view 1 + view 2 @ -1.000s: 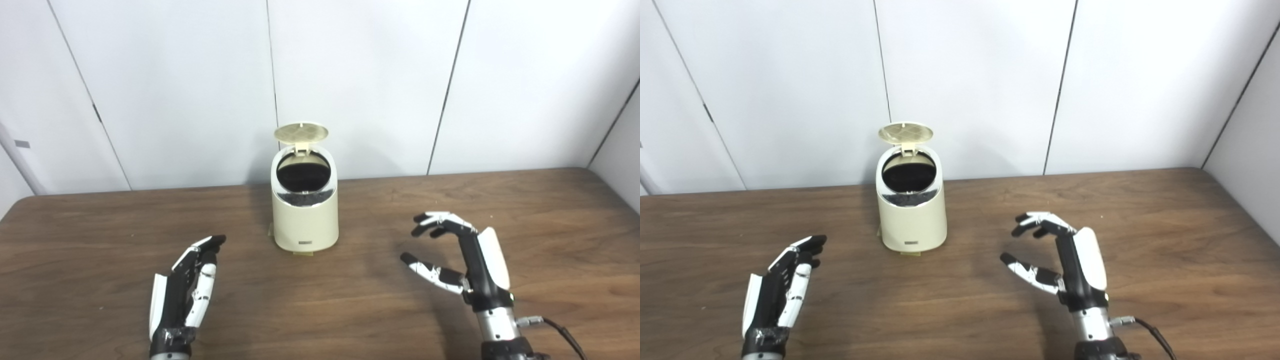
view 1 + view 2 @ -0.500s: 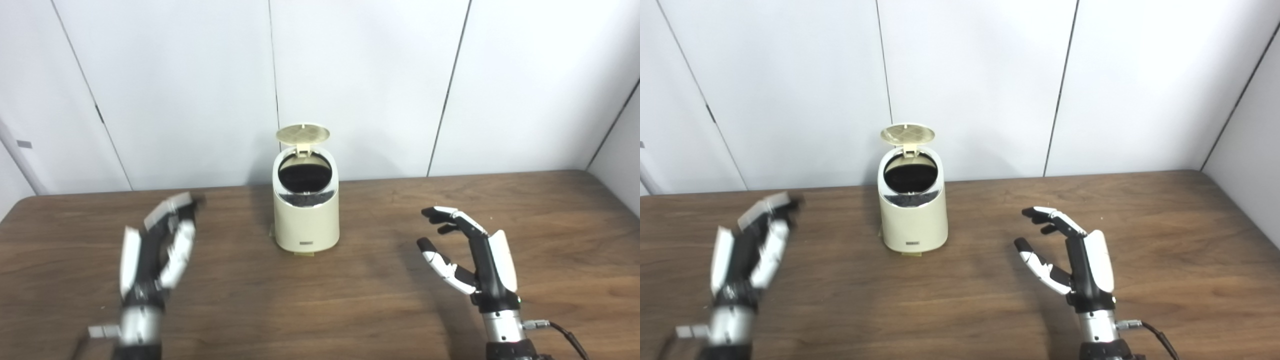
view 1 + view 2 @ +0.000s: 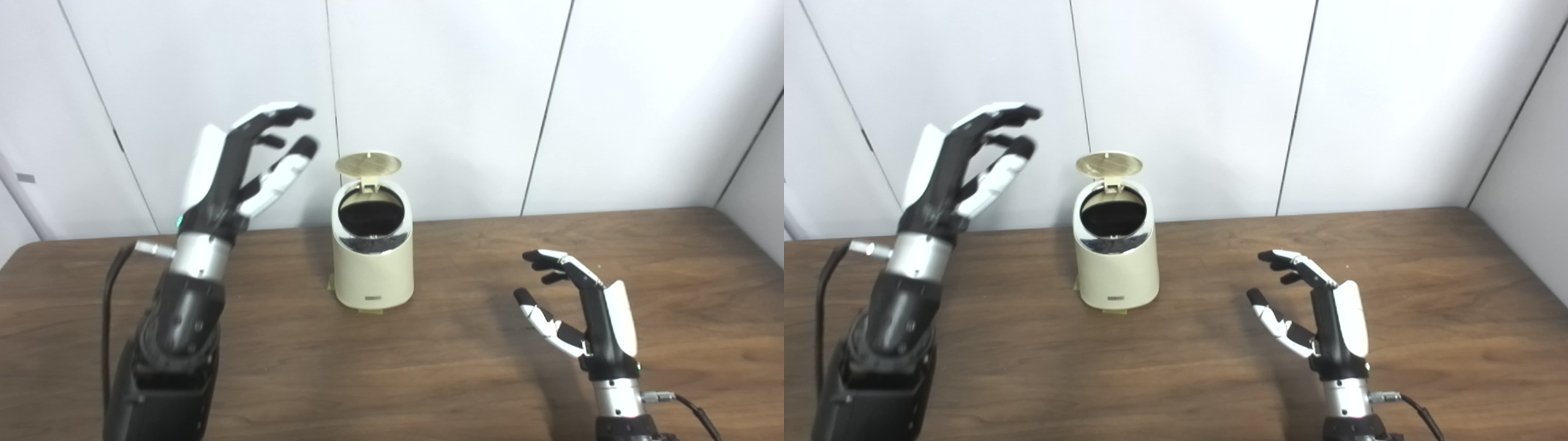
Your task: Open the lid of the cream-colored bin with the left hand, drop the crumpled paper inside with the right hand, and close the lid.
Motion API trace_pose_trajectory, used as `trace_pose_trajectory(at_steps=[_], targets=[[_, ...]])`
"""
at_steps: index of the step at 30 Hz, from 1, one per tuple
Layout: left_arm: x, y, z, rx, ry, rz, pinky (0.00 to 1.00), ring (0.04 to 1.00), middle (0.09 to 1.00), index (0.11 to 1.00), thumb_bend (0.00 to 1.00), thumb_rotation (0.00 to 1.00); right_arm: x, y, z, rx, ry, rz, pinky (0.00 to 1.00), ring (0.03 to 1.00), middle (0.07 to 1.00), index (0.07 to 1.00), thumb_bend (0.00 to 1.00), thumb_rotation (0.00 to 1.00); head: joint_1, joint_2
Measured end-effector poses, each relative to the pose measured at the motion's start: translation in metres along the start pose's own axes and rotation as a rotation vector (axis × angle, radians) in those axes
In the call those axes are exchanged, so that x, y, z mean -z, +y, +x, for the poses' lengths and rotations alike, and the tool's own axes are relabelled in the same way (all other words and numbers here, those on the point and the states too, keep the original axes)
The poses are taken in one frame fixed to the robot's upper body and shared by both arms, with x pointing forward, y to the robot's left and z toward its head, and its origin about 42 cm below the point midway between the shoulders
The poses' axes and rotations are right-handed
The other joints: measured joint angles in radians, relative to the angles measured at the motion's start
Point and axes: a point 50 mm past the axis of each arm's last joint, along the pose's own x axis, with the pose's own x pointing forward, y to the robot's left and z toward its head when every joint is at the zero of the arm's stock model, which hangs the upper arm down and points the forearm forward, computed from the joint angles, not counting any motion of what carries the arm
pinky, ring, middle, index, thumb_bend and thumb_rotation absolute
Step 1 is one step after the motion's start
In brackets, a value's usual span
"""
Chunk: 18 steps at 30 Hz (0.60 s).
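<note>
The cream-colored bin (image 3: 373, 269) stands on the wooden table (image 3: 429, 367) near the wall, its round lid (image 3: 368, 163) tipped up and back, the dark inside showing. My left hand (image 3: 242, 165) is raised high to the left of the lid, fingers spread, open and holding nothing. My right hand (image 3: 582, 312) hovers low over the table to the right of the bin, open and empty. No crumpled paper shows in either view.
White wall panels (image 3: 459, 104) rise right behind the bin. The table's back edge runs along the wall, and a side wall (image 3: 1525, 208) closes the far right corner.
My left arm has swung up from low over the table to lid height, left of the bin. The right hand has barely moved. The lid stays up.
</note>
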Motion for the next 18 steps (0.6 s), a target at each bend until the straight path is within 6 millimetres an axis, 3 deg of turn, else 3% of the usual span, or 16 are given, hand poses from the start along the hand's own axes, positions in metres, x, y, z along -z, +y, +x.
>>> trace_pose_trajectory(at_steps=[6,12,18], targets=[[0.0,0.002,0.025,0.141,0.016,0.087,0.66,0.784,0.806,0.776,0.81,0.76,0.001,0.001,0.0,-0.005,0.004,-0.001,0.54,0.652,0.686,0.672,0.25,0.43,0.002,-0.005],[0.013,-0.02,0.033,0.243,0.091,0.187,0.68,0.82,0.838,0.802,0.9,0.75,0.002,0.002,0.0,-0.009,0.008,0.0,0.54,0.654,0.688,0.677,0.26,0.46,0.005,-0.012],[0.005,-0.029,0.045,0.266,0.092,0.311,0.82,0.896,0.891,0.82,0.92,0.77,0.002,0.003,0.001,-0.011,0.01,0.004,0.55,0.661,0.688,0.677,0.25,0.43,0.006,-0.02]])
